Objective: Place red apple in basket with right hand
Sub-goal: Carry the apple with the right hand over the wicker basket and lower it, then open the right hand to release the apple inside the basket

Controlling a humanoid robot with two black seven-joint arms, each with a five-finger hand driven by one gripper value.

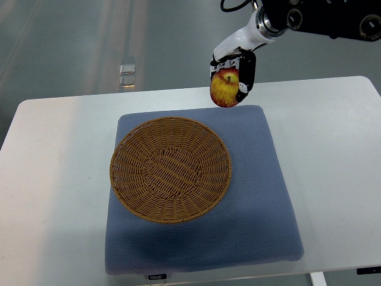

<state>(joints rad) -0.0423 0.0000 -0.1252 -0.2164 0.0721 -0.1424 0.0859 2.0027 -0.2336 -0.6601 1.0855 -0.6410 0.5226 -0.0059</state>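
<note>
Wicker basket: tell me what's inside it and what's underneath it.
Nothing lies inside the basket; its woven bottom is bare. The apple is held in the right hand, above the far edge of the blue mat. The basket rests on that mat, hiding what it covers.

The apple is red with yellow parts, and thin red stripes run over the yellow skin. The right hand is white on the outer shell, and its fingers are black. The arm above is black with a white section. The basket is golden brown, with a woven pattern of rings going around the middle and fine ribs going out to the rim. The mat is grey-blue with a small dotted texture, and it has a little black label at the near edge. The tabletop is plain white. The floor is grey-green with pale bands.
</note>
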